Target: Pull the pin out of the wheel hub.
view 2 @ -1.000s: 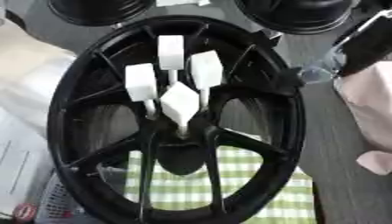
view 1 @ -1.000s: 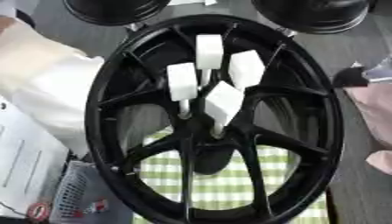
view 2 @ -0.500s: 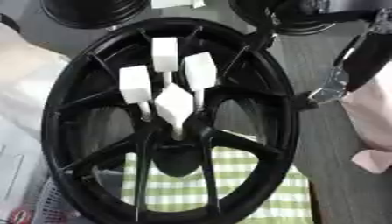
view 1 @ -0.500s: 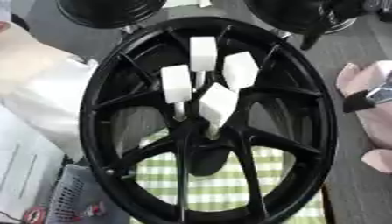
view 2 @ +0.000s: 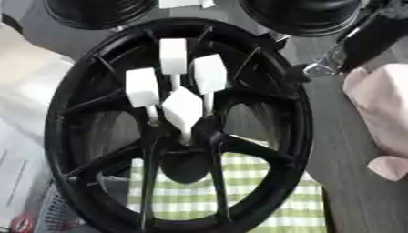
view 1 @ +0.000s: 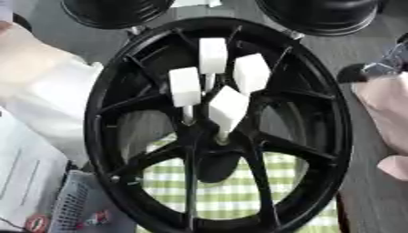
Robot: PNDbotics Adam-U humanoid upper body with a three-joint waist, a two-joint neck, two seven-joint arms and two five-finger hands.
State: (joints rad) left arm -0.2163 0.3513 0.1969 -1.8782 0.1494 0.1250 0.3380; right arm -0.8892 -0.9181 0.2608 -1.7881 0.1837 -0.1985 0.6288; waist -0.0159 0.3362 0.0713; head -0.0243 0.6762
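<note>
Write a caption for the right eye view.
Black wheel hub on green checked cloth, four white-headed pins standing at its centre.

Black spoked hub (view 1: 219,123) fills the view, lying face-up, lower part over green-check cloth. Four pins (view 1: 213,56) w/ white block heads on thin stems stand in holes round hub centre: three in an arc, fourth nearest centre, tilted. All still seated.
</note>
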